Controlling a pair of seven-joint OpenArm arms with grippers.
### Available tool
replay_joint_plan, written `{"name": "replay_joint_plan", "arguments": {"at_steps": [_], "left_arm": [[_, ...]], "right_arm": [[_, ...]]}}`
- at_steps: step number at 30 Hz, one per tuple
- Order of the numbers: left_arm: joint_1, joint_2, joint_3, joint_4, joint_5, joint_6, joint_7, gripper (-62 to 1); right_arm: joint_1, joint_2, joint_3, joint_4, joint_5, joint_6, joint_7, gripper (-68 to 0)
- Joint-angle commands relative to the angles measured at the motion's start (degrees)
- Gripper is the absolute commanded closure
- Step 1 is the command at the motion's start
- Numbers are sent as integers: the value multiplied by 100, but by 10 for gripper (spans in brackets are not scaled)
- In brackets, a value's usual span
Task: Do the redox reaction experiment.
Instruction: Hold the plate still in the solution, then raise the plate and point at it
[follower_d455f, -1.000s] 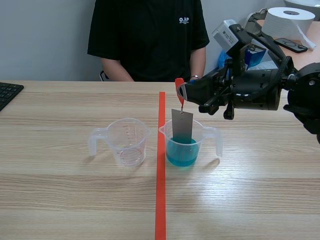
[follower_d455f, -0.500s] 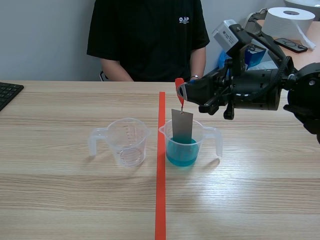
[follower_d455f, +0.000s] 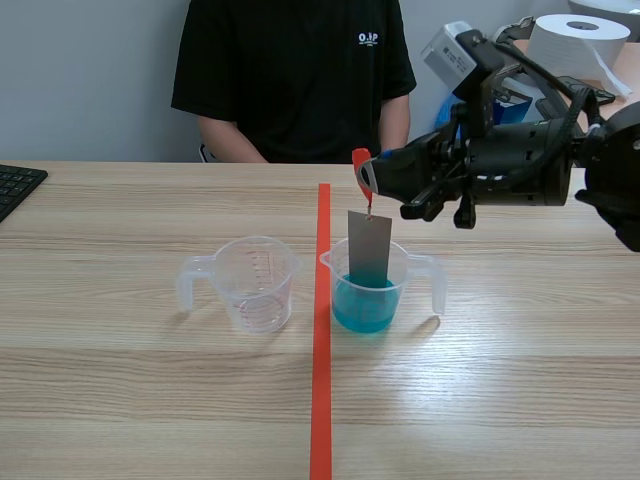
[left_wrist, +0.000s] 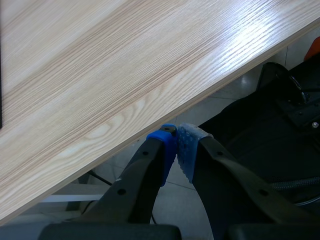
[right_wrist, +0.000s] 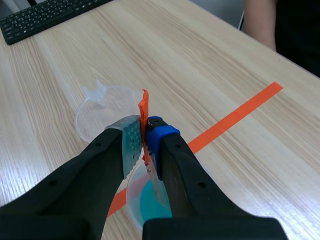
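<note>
The right gripper (right_wrist: 144, 131) pinches an orange tab (right_wrist: 143, 107) between its pads, and the tab's top sticks up above the fingertips. In the scene view this gripper (follower_d455f: 368, 180) is raised above the table (follower_d455f: 500, 380). A grey plate (follower_d455f: 368, 245) hangs straight down below the jaws from the tab (follower_d455f: 358, 165). The plate's lower end is inside the blue cup (follower_d455f: 385, 300), directly under the jaws. Whether its edge touches the blue liquid cannot be told. From the right wrist, the blue cup (right_wrist: 137, 200) shows beneath the fingers.

The empty cup (right_wrist: 97, 112) stands ahead of the jaws and to one side, with its handle pointing away. The tape (follower_d455f: 321, 350) runs between the empty cup (follower_d455f: 255, 285) and the blue cup. Far ahead of the jaws a keyboard (right_wrist: 45, 15) lies at the table's corner.

A person (follower_d455f: 295, 75) in a black shirt sits across the table behind the gripper. A paper roll (follower_d455f: 575, 45) stands behind the arm.

The left gripper (left_wrist: 177, 137) has its pads pressed together on nothing. It is off the table, below the table's edge (left_wrist: 100, 75) and over the floor.
</note>
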Motion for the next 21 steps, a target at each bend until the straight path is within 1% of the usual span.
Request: {"name": "replay_joint_plan", "arguments": {"at_steps": [1, 12, 21], "left_arm": [[48, 13, -37, 35, -35, -11, 9, -40], [48, 13, -37, 35, -33, -11, 22, -40], [48, 13, -37, 35, -33, -11, 22, -40]], "right_arm": [[98, 76, 133, 254, 76, 68, -17, -17], [98, 76, 498, 1032, 601, 68, -778, -17], [98, 76, 815, 1589, 1130, 68, -1386, -17]]}}
